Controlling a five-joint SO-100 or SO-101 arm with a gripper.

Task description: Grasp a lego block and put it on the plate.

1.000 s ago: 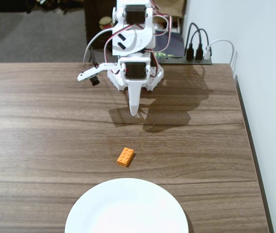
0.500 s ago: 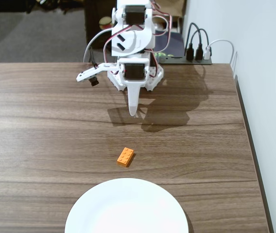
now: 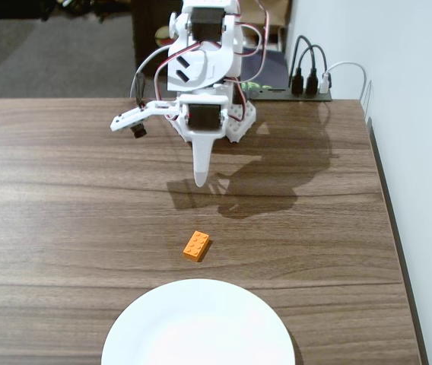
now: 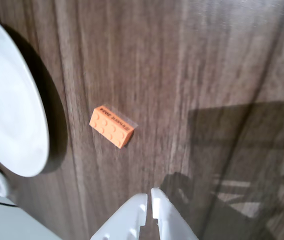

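- Pressed nearly together, the white two-finger gripper [image 4: 149,200] holds nothing.
- Small orange rectangular plastic lego block [image 4: 111,126] lies on the wooden table ahead of the fingertips, long axis diagonal.
- Large glossy white round plate [image 4: 9,115] sits beyond it.

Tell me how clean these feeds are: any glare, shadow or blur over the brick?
Fixed view: sharp, the brick evenly lit; the arm's shadow falls behind it, the plate slightly washed out. Wrist view: softer, glare on the wood at top right, dark shadow right of the gripper; brick unshaded.
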